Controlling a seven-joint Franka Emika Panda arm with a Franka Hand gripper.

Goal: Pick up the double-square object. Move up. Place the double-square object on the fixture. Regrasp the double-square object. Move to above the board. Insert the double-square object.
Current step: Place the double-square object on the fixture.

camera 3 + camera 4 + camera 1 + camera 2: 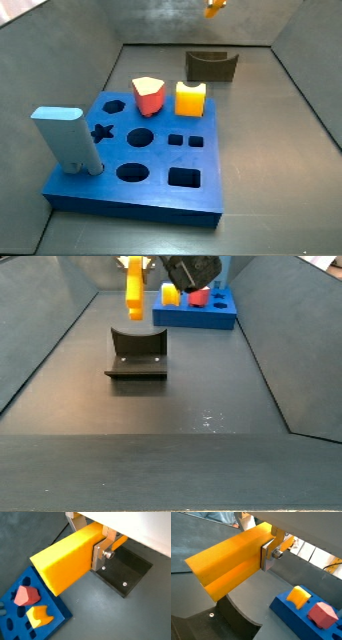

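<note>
Fingers (105, 548) closed on the double-square object (67, 559), gripper (150, 266) raised at top of a side view. Block (135, 292) hanging upright, clear above the fixture (136, 356) at frame centre. Board (198, 311) beyond, upper right, carrying a red peg (199, 297) and a short yellow block (170, 294).
</note>
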